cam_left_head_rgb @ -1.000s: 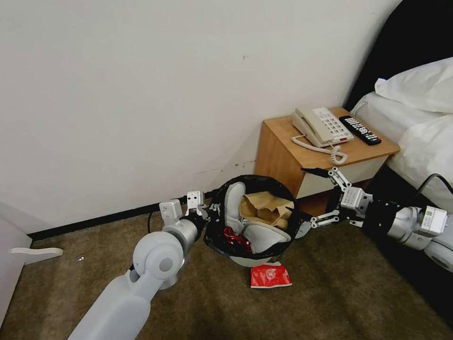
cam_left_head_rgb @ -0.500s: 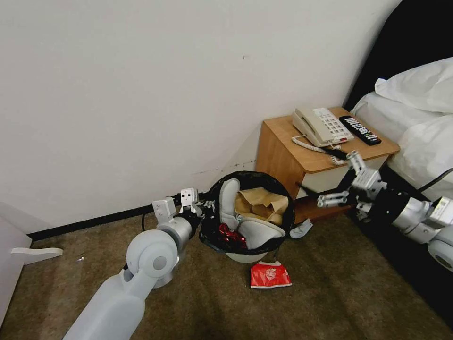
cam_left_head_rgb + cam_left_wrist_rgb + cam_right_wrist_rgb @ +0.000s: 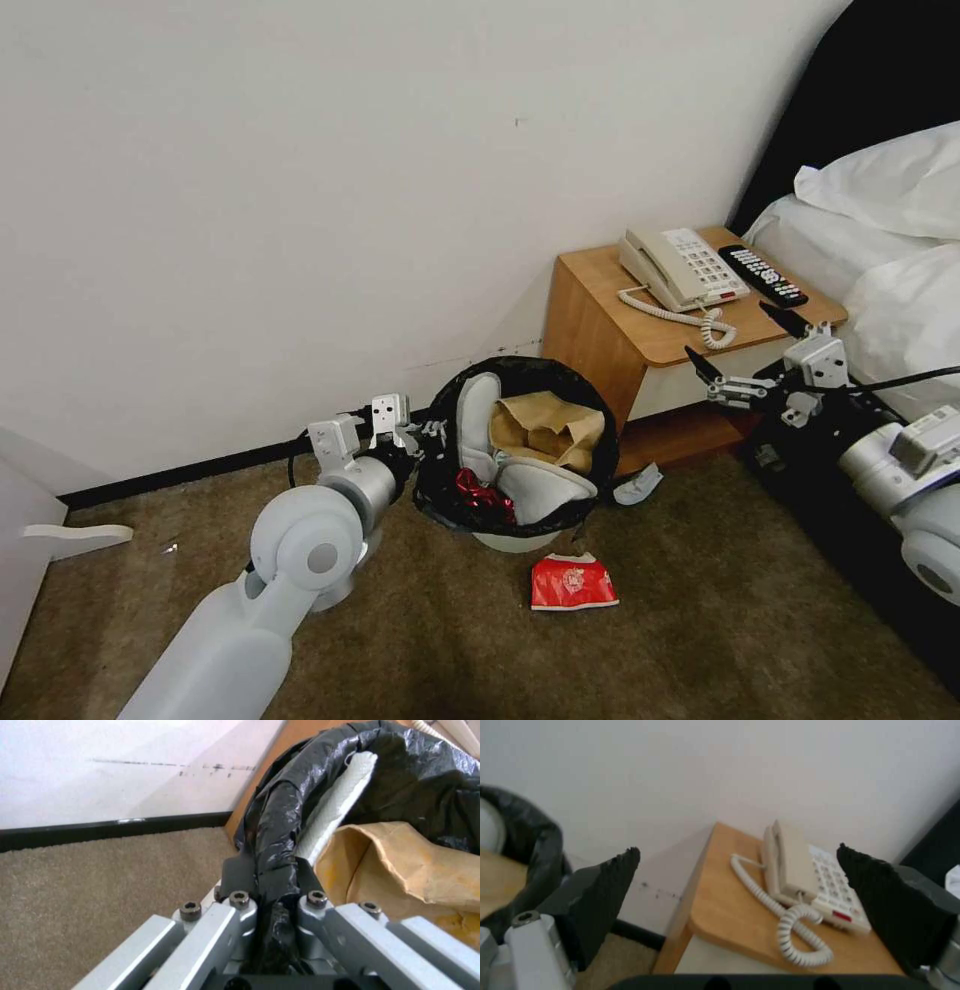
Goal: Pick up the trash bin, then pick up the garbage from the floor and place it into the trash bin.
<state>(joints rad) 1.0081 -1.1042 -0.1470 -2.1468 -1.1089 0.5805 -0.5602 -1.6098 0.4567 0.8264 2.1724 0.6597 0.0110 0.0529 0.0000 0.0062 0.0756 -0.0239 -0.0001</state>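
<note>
Trash bin (image 3: 520, 450) rim clamped by left hand (image 3: 267, 885).

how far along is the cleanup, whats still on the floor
Done: the trash bin already holds two white slippers, a brown paper bag and a crumpled shiny red wrapper.
In hand: the left end effector is clamped on the bin's bagged rim; the right end effector is open and empty by the nightstand.
Left: a red wrapper and a pale-blue face mask lie on the carpet.

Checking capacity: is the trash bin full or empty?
Nearly full: the trash bin holds slippers, a brown paper bag and a shiny red wrapper.
</note>
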